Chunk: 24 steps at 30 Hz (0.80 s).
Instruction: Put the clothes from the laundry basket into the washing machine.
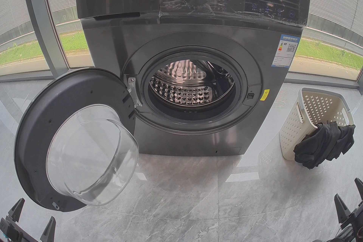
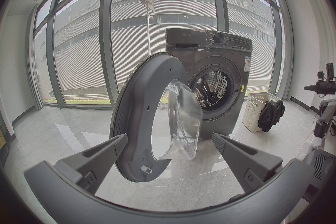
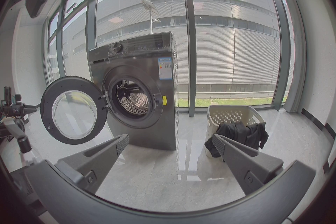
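A dark grey washing machine (image 1: 189, 27) stands ahead with its round door (image 1: 72, 140) swung wide to the left and the steel drum (image 1: 191, 87) bare. To its right sits a white laundry basket (image 1: 302, 118) with black clothes (image 1: 323, 144) draped over its front rim. The same basket (image 3: 229, 116) and clothes (image 3: 241, 133) appear in the right wrist view. My left gripper (image 1: 32, 222) hangs open low at the front left, near the door. My right gripper (image 1: 349, 197) is open low at the front right, short of the basket. Both hold nothing.
Grey marble floor (image 1: 196, 190) stretches between me and the machine. Tall windows (image 1: 22, 27) with metal frames run behind the machine. The open door (image 2: 147, 119) juts out over the floor on the left side.
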{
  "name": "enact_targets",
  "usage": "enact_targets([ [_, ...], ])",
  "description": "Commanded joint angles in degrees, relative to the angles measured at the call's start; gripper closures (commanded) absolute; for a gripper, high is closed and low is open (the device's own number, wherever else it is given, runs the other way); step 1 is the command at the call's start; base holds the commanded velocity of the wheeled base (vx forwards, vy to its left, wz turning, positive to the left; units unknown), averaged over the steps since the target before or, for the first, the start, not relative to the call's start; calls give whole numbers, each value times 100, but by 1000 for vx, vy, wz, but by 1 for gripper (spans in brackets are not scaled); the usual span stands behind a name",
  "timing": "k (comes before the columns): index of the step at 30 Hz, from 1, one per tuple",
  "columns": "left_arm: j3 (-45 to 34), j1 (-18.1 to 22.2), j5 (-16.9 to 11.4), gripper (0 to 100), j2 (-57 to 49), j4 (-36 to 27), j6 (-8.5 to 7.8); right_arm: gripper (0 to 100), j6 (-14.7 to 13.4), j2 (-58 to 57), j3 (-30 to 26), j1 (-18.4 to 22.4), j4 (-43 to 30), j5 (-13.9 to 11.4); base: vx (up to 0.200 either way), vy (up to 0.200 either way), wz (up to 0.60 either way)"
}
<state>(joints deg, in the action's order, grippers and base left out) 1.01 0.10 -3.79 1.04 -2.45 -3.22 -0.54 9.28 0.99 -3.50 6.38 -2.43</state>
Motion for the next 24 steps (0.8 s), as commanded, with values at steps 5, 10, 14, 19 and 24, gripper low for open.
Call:
enact_targets([
  [5,-101,-1,10,0,-104,-1,5,0,-25,-928,-90,350,-682,462,0,0,0],
  [10,-101,-1,10,0,-104,-1,14,0,27,-928,-81,332,-664,374,0,0,0],
  [14,-101,-1,10,0,-104,-1,14,0,27,-928,-99,332,-611,374,0,-150,0],
  [19,-101,-1,19,0,-104,-1,41,0,18,-928,-99,332,-611,374,0,-200,0],
  [24,-101,-1,19,0,-104,-1,32,0,-34,-928,-99,341,-620,383,0,-200,0],
])
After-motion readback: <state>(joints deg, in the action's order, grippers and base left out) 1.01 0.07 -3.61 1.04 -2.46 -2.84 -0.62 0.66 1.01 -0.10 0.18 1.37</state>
